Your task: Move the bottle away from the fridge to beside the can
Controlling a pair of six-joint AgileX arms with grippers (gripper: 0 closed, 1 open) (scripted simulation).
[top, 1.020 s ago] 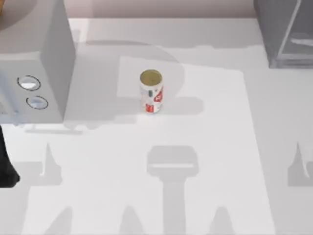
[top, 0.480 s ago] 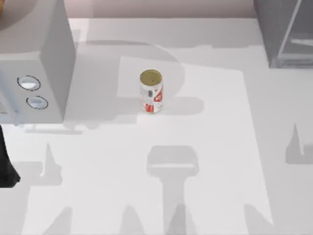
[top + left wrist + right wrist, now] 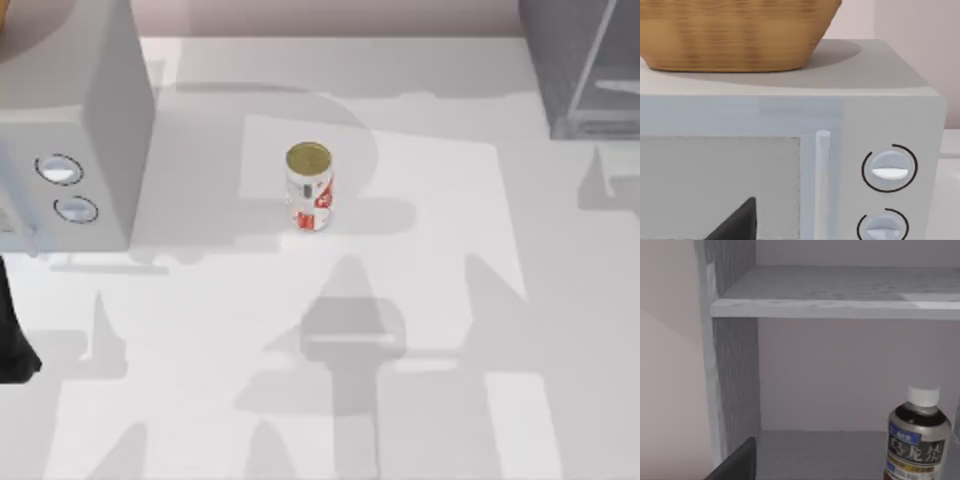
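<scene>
Bottle upright inside fridge, can upright mid-table, grippers' jaw state can't tell.

Top view: can (image 3: pixel 309 187) stands upright, long axis vertical, gold top up, red marks facing front; bare table (image 3: pixel 430 300) all round it, well apart from the grey box with 2 dials (image 3: pixel 70 150) at left and the fridge (image 3: pixel 585 65) at back right corner. Left wrist view: dial box front close up, 2 dials (image 3: pixel 888 170) beside the door handle, wicker basket (image 3: pixel 735 32) resting on its top. Right wrist view: bottle (image 3: pixel 915 440) upright on fridge floor under 1 shelf (image 3: pixel 840 295), white cap up, label facing camera, well apart from the fridge side wall, open floor between.
</scene>
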